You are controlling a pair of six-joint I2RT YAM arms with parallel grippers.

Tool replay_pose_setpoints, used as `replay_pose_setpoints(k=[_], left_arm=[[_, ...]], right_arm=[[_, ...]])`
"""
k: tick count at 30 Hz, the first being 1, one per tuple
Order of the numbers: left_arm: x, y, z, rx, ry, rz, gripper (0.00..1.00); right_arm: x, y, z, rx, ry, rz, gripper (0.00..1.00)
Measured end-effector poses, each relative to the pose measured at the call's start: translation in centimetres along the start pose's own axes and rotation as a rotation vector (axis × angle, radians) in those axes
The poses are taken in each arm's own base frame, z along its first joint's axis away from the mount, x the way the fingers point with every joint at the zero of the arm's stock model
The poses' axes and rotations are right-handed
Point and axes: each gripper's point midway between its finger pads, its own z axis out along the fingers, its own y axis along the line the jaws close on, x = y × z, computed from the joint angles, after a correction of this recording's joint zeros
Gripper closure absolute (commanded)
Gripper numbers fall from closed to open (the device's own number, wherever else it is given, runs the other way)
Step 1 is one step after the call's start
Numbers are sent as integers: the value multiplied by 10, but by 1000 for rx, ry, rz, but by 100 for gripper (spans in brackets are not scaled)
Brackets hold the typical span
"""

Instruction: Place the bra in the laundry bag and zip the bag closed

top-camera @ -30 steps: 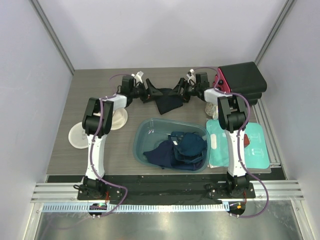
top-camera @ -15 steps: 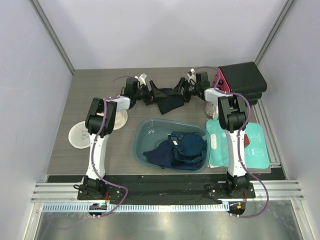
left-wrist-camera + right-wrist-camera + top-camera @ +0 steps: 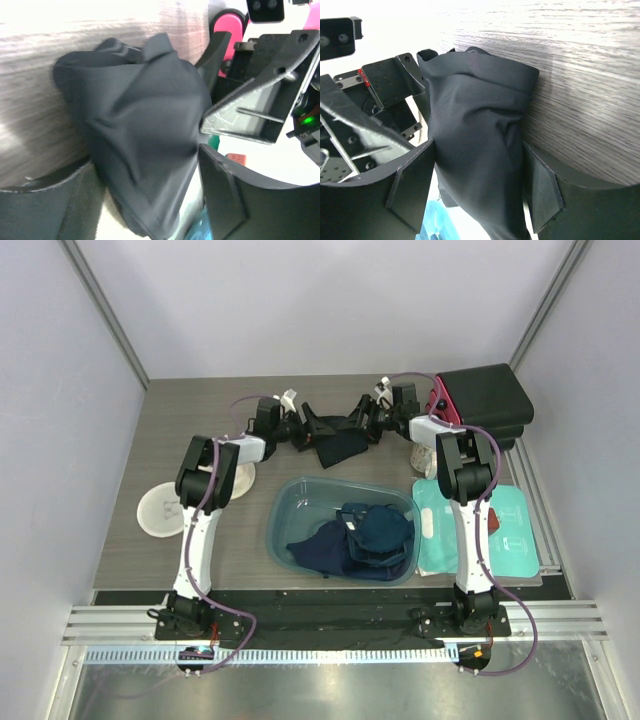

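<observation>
The black bra (image 3: 336,444) hangs bunched between my two grippers at the far middle of the table. My left gripper (image 3: 306,430) is closing on its left end, and the fabric (image 3: 145,125) fills most of the gap between the fingers. My right gripper (image 3: 362,426) is shut on its right end, with the fabric (image 3: 480,135) pressed between both fingers. The two grippers are close together, facing each other. The cream-white laundry bag lies at the left as two round faces, one (image 3: 160,510) near the table's left edge and one (image 3: 236,478) partly under my left arm.
A teal tub (image 3: 280,505) holding a heap of navy-blue clothes (image 3: 360,535) stands at the near middle. A flat teal pouch (image 3: 505,530) lies at the right. A black and pink box (image 3: 485,400) stands at the far right, with a small whitish object (image 3: 420,456) beside it.
My left gripper has moved right toward the right gripper, and the bra between them has bunched up. The right gripper has stayed in place.
</observation>
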Motion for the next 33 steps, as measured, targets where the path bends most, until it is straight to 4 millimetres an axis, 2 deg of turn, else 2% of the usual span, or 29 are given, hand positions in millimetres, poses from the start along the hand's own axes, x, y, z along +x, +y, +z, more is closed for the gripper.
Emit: replay_pose_setpoints(k=[4,5,7,8,13,17,20,25,29,33], left_arm=[[-2,4,5,24,-20,-44,46],[-2,4,6,28,-24,-52,59],[-1,6,7,32,-27,-69,69],[-1,6,8,33,-30,-75,78],[-4,4,9,44,-43,-86,100],[-6,2,9,50,-50,-85,100],[-6,2,9,51,-50,-87,100],[-4,3,4,17,-45,-99,100],[-5,-9,-22,-68,-56,-82,100],[-30,-51,-65,-117,-124,-15,100]], right_arm=[[0,-1,0,3,-1,0,28],[0,-1,0,4,0,0,28],[0,-1,0,6,1,0,28],[1,-1,0,6,1,0,28],[1,-1,0,6,2,0,28],[1,-1,1,5,3,-4,28],[2,-1,1,8,5,-13,24],[2,0,-7,69,9,-51,12],[-1,6,-20,169,3,-94,6],[-25,26,-35,283,-63,-179,4]])
